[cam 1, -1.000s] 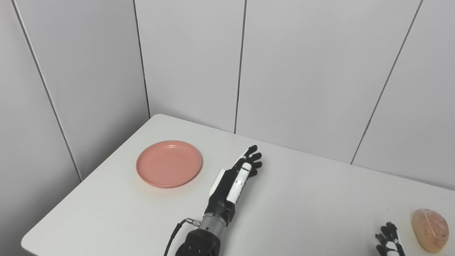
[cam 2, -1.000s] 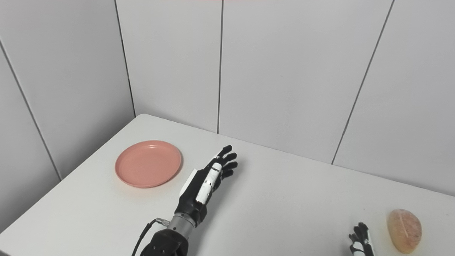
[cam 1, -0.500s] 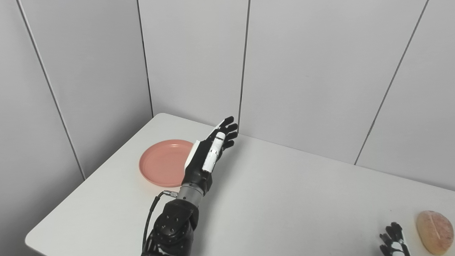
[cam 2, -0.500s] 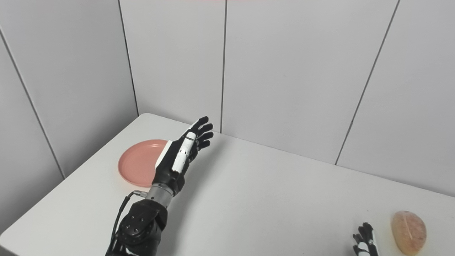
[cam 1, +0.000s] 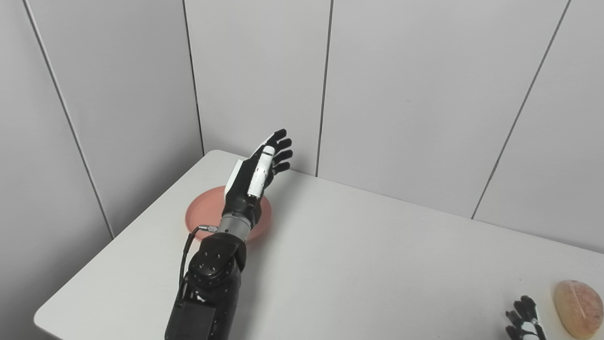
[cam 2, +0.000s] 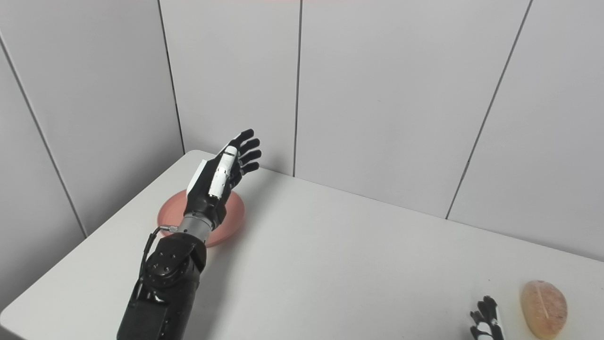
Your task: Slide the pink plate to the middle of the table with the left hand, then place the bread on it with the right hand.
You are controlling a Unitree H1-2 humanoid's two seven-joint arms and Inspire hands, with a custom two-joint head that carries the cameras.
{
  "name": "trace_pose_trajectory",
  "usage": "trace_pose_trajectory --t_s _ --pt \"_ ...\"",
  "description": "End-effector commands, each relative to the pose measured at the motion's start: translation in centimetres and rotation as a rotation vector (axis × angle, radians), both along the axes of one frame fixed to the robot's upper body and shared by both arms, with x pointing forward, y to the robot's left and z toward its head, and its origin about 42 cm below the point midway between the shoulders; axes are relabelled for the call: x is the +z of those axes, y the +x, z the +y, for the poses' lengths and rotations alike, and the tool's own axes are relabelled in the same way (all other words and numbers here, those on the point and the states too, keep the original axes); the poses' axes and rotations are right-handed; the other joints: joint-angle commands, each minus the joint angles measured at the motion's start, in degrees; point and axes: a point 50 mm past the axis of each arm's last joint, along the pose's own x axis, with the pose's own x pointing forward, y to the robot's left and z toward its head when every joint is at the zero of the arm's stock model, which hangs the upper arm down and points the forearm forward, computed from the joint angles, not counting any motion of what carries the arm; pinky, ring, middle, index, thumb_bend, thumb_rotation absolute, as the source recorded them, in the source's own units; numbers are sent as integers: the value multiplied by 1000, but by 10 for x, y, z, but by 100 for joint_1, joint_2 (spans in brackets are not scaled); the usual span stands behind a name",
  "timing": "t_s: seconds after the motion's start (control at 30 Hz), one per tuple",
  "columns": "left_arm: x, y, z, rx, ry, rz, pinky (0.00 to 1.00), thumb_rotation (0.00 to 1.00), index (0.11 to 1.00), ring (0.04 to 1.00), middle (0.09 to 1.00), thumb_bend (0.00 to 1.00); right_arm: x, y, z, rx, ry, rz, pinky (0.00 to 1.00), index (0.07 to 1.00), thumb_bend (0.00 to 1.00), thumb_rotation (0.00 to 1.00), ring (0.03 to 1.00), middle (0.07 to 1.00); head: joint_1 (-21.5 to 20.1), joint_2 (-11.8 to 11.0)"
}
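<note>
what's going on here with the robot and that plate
The robot's left hand is raised over the pink plate near the table's far left corner, fingers spread, holding nothing. The plate has not been slid to the middle yet. The bread lies at the near right, with the right hand beside it at the picture's bottom edge, not touching it.

no legible text, labels, brand marks, numbers or signs appear in either view.
</note>
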Motion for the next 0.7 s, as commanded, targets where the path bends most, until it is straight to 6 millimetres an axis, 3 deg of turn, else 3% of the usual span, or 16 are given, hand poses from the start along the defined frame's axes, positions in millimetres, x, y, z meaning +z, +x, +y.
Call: trace_pose_trajectory --t_s 0.0,0.3,0.67 --pt "29 5 9 22 12 -65 852 1000 856 861 877 353 14 5 -3 2 5 -46 1000 1000 117 1000 993 998 23 -11" --pt "45 18 54 107 16 -111 837 1000 837 851 856 359 12 5 -7 -6 12 -37 1000 996 106 1000 998 999 128 -61" --pt "46 29 106 109 -43 -80 887 1000 857 881 878 384 11 6 -8 -5 21 -38 1000 993 115 1000 993 996 170 -85"
